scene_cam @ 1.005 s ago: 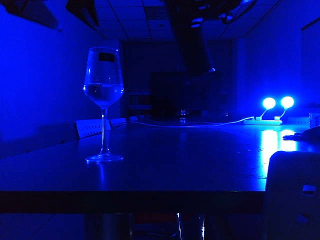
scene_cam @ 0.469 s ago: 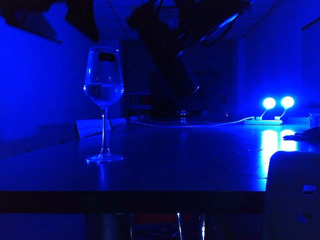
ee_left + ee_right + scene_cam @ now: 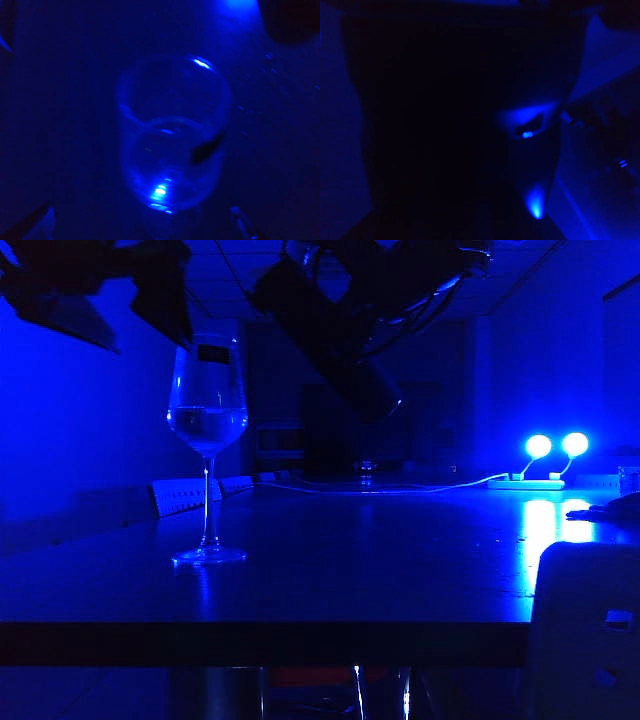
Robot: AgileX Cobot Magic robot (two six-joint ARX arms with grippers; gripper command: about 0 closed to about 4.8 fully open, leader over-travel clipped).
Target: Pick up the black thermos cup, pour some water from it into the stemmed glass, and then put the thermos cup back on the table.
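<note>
Right gripper (image 3: 345, 315) clamped on tilted black thermos cup (image 3: 330, 335); left gripper (image 3: 110, 300) wide open, empty, above stemmed glass (image 3: 208, 430) on bench (image 3: 400, 560).

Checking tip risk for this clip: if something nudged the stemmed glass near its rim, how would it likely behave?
The stemmed glass would probably tip easily: a tall bowl holding water sits on a thin stem over a small foot. It looks thin-walled, so likely fragile. The glossy table may let the foot slide.
</note>
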